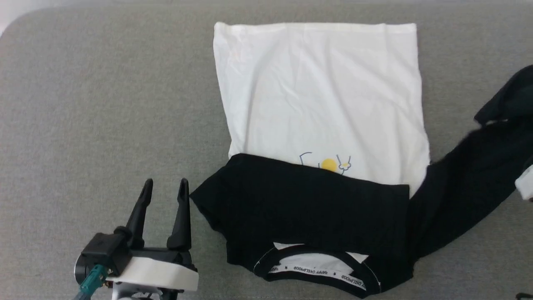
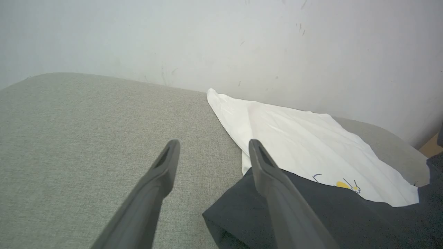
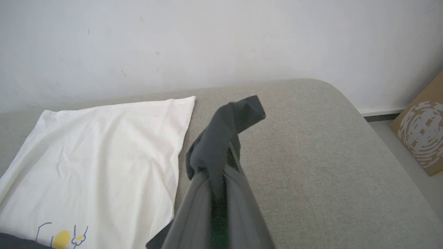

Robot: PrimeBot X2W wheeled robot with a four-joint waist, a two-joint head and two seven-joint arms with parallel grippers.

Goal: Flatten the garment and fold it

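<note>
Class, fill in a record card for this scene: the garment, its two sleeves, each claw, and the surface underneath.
garment: T-shirt, white body spread flat, collar nearest the robot
folded sleeve: black, laid across the chest, partly covering the print
other sleeve: black, stretched out to the robot's right
left claw: open, empty, beside the folded sleeve
right claw: shut on the other sleeve
surface: grey cushion
</note>
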